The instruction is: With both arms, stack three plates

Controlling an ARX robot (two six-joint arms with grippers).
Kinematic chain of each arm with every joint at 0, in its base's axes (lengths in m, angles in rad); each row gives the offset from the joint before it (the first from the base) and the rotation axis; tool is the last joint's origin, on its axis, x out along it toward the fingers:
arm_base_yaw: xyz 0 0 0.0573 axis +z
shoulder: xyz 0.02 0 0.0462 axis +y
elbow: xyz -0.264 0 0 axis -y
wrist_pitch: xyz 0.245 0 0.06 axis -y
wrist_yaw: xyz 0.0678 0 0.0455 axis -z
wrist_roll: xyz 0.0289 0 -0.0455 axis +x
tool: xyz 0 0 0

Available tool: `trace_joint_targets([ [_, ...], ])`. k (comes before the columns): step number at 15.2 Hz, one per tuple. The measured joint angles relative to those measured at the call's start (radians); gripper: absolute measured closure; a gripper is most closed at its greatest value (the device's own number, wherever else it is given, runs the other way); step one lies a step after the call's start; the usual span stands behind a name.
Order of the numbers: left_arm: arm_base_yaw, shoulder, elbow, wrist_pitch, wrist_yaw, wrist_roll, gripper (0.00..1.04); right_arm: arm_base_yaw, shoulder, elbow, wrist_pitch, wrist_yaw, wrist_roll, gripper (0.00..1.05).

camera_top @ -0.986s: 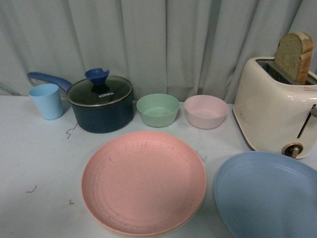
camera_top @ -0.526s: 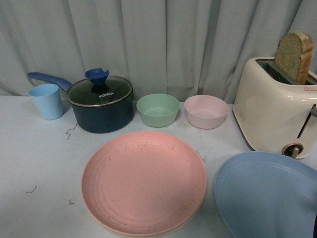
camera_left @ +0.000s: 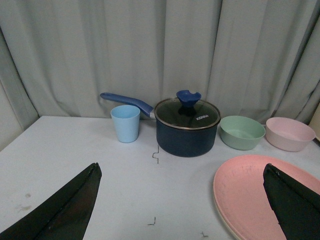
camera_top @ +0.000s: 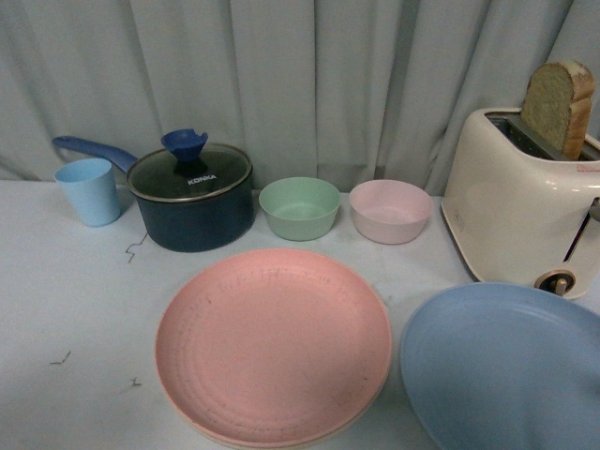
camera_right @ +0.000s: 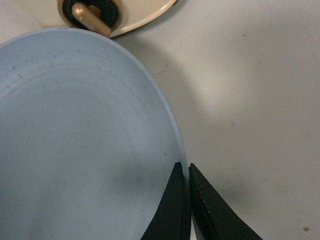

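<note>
– On the pale surface [camera_top: 75,309], nearest the front camera, where are the plates?

– The pink plate [camera_top: 272,347] lies in the middle, on top of a cream plate [camera_top: 217,439] (only a thin sliver of cream rim shows beneath it). The light blue plate [camera_top: 506,370] is just to its right, apart from it, with its far edge close in front of a cream toaster [camera_top: 516,211] that holds a slice of bread [camera_top: 558,105].

– What are the grippers doing?

– In the right wrist view, the right gripper [camera_right: 184,167] has its two dark fingers [camera_right: 172,210] pressed almost together, pinching the rim of the light blue plate. Whether that plate is off the surface I cannot tell. The left gripper [camera_left: 181,169] is spread wide and holds nothing; the pink plate's edge shows beside one of its fingers.

– And behind the plates?

– A row along a grey curtain [camera_top: 309,84]: a light blue cup [camera_top: 87,190], a dark blue lidded pot [camera_top: 192,197] with a long handle, a green bowl [camera_top: 299,207] and a pink bowl [camera_top: 389,211].
</note>
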Motion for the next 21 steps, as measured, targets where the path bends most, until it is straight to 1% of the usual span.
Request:
trace_joint_targets([
  [2, 0.0, 0.0, 0.0, 0.0, 0.0, 0.0, 0.07, -0.058, -0.11, -0.067, -0.031, -0.028, -0.02, 1.02],
  [4, 0.0, 0.0, 0.0, 0.0, 0.0, 0.0, 0.07, -0.105, -0.248, -0.128, -0.103, -0.085, -0.027, 1.02],
  [6, 0.0, 0.0, 0.0, 0.0, 0.0, 0.0, 0.07, -0.109, -0.423, -0.15, -0.212, -0.167, -0.016, 1.02],
  [7, 0.0, 0.0, 0.0, 0.0, 0.0, 0.0, 0.07, -0.08, -0.534, -0.149, -0.214, -0.191, 0.028, 1.02],
  [8, 0.0, 0.0, 0.0, 0.0, 0.0, 0.0, 0.07, -0.021, -0.564, -0.117, -0.193, -0.163, 0.083, 1.02],
  [9, 0.0, 0.0, 0.0, 0.0, 0.0, 0.0, 0.07, 0.089, -0.504, -0.066, -0.148, -0.086, 0.151, 1.02],
  [10, 0.0, 0.0, 0.0, 0.0, 0.0, 0.0, 0.07, 0.305, -0.3, 0.061, -0.154, 0.033, 0.254, 1.02],
  [11, 0.0, 0.0, 0.0, 0.0, 0.0, 0.0, 0.07, 0.484, -0.143, 0.205, -0.194, 0.136, 0.309, 1.02],
  [12, 0.0, 0.0, 0.0, 0.0, 0.0, 0.0, 0.07, 0.549, -0.094, 0.261, -0.222, 0.164, 0.329, 1.02],
  [14, 0.0, 0.0, 0.0, 0.0, 0.0, 0.0, 0.07, 0.601, -0.05, 0.316, -0.261, 0.206, 0.344, 1.02],
  [15, 0.0, 0.0, 0.0, 0.0, 0.0, 0.0, 0.07, 0.613, -0.04, 0.327, -0.266, 0.225, 0.344, 1.02],
  [21, 0.0, 0.0, 0.0, 0.0, 0.0, 0.0, 0.07, 0.624, 0.026, 0.397, -0.308, 0.267, 0.348, 1.02],
])
